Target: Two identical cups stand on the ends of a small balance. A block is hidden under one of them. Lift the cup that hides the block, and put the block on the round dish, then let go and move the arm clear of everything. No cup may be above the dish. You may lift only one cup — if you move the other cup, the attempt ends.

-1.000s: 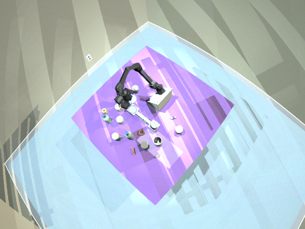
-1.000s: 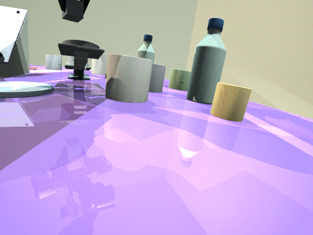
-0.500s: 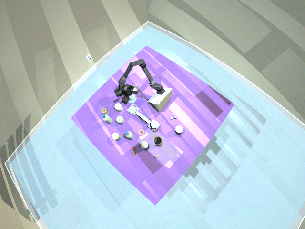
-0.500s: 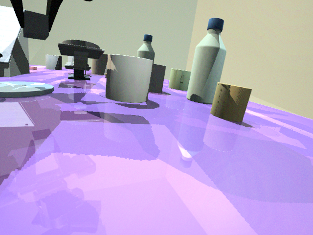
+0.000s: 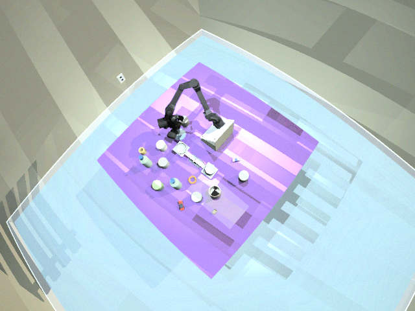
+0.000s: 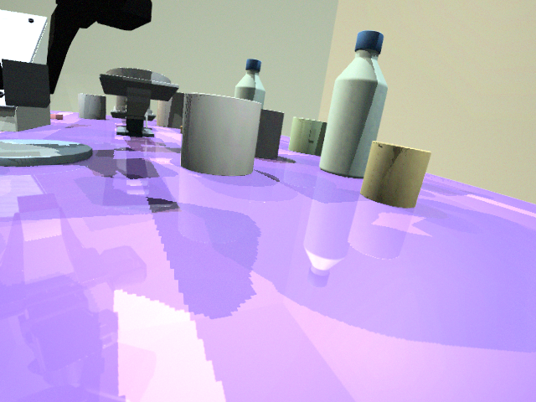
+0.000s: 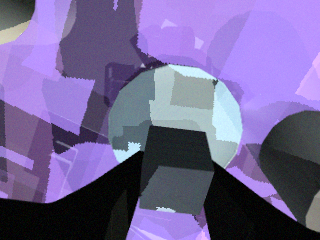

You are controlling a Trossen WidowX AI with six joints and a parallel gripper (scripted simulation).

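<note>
Gripping dark block | tool over near edge of round dish | balance beside dish

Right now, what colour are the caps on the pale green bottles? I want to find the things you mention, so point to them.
Blue (image 5: pixel 141 157) (image 6: pixel 368 42); the exterior view shows it best.

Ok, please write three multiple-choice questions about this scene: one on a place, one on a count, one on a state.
1. Where is the dark block?
A) on a balance pan
B) above the round dish
C) beside the red car

2. How many blue-capped bottles stand on the table?
A) one
B) two
C) four

3. How is the gripper?
A) shut on the block
B) wide open
C) shut on a bottle

1: B, the wrist view shows the block in front of the pale round dish.
2: B, one bottle and another have blue caps.
3: A, the block sits between the fingers of the gripper.
</note>
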